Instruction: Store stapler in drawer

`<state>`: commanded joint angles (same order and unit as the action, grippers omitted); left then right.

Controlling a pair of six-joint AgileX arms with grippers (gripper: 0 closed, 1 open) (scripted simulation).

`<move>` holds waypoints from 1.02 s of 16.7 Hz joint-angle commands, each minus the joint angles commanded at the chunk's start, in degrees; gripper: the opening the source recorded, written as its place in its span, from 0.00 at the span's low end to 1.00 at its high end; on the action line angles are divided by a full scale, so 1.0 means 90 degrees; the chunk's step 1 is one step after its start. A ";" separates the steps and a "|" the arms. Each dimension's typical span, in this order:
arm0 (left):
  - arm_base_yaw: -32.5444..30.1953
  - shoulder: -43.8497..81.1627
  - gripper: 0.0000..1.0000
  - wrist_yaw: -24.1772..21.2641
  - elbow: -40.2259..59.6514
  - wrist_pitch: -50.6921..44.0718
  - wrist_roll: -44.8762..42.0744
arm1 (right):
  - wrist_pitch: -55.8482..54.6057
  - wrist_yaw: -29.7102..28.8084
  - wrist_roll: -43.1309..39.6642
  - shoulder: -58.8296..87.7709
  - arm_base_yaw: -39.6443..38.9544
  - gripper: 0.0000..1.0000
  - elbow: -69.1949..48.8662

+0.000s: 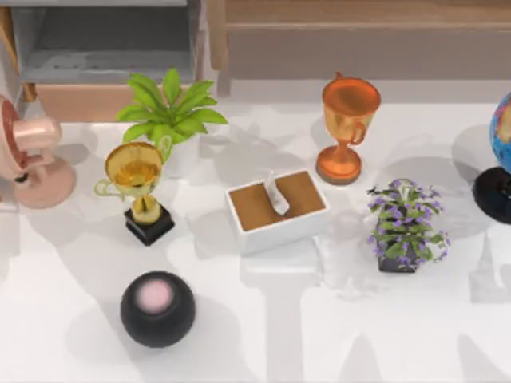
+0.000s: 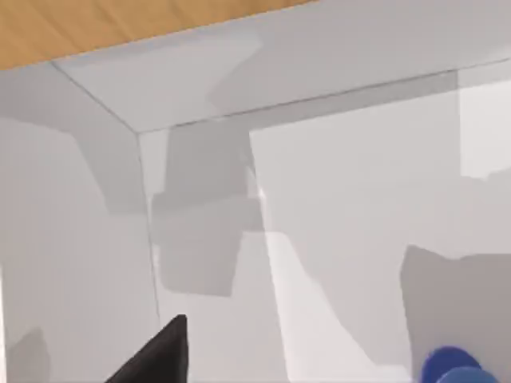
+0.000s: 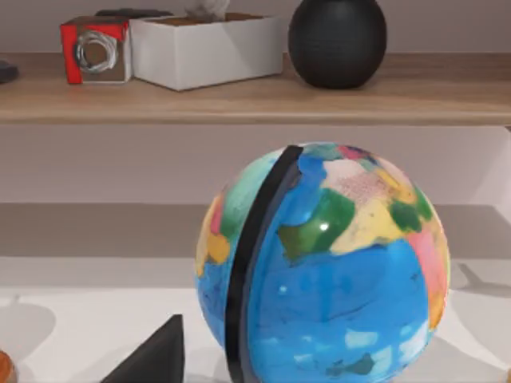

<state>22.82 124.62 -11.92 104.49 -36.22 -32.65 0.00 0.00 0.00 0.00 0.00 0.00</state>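
The drawer (image 1: 80, 102) stands pulled out at the back left of the table, with grey walls and a tan front panel. In the left wrist view I look at the white tabletop, and the walls and one inner corner beneath the wooden shelf. My left gripper (image 2: 271, 377) hangs open outside the drawer, with one dark fingertip (image 2: 160, 359) showing. A rounded end of the blue stapler (image 2: 451, 369) lies at the picture's edge, well apart from that fingertip. My right gripper (image 3: 271, 377) is open, close in front of the globe (image 3: 323, 267).
On the table stand a pink fan (image 1: 32, 155), a potted plant (image 1: 172, 112), a gold trophy (image 1: 137, 187), a tissue box (image 1: 275, 209), an orange cup (image 1: 347, 124), a purple flower pot (image 1: 403, 227), a black ball (image 1: 157, 309) and the globe (image 1: 499, 159).
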 joint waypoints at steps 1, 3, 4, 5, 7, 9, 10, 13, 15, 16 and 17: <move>0.0122 -0.0226 1.00 -0.0143 -0.0250 0.0562 -0.0309 | 0.0000 0.0000 0.0000 0.0000 0.0000 1.00 0.0000; 0.0438 -0.0670 1.00 -0.0431 -0.0828 0.1845 -0.1035 | 0.0000 0.0000 0.0000 0.0000 0.0000 1.00 0.0000; 0.0627 -0.0882 1.00 -0.0577 -0.1156 0.2551 -0.1448 | 0.0000 0.0000 0.0000 0.0000 0.0000 1.00 0.0000; 0.0829 -0.1086 1.00 -0.0724 -0.1504 0.3283 -0.1884 | 0.0000 0.0000 0.0000 0.0000 0.0000 1.00 0.0000; 0.1255 -0.1456 1.00 -0.1022 -0.2255 0.4796 -0.2805 | 0.0000 0.0000 0.0000 0.0000 0.0000 1.00 0.0000; 0.1683 -0.1759 1.00 -0.1332 -0.3064 0.6322 -0.3745 | 0.0000 0.0000 0.0000 0.0000 0.0000 1.00 0.0000; 0.1883 -0.1880 1.00 -0.1492 -0.3484 0.7069 -0.4198 | 0.0000 0.0000 0.0000 0.0000 0.0000 1.00 0.0000; 0.2398 -0.2123 1.00 -0.1980 -0.4787 0.9185 -0.5402 | 0.0000 0.0000 0.0000 0.0000 0.0000 1.00 0.0000; 0.2639 -0.2170 1.00 -0.2300 -0.5670 1.0432 -0.5995 | 0.0000 0.0000 0.0000 0.0000 0.0000 1.00 0.0000; 0.2724 -0.2158 1.00 -0.2454 -0.6106 1.0995 -0.6219 | 0.0000 0.0000 0.0000 0.0000 0.0000 1.00 0.0000; 0.2781 -0.2122 1.00 -0.2604 -0.6532 1.1514 -0.6395 | 0.0000 0.0000 0.0000 0.0000 0.0000 1.00 0.0000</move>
<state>47.84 105.52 -35.35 45.71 67.40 -90.20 0.00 0.00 0.00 0.00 0.00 0.00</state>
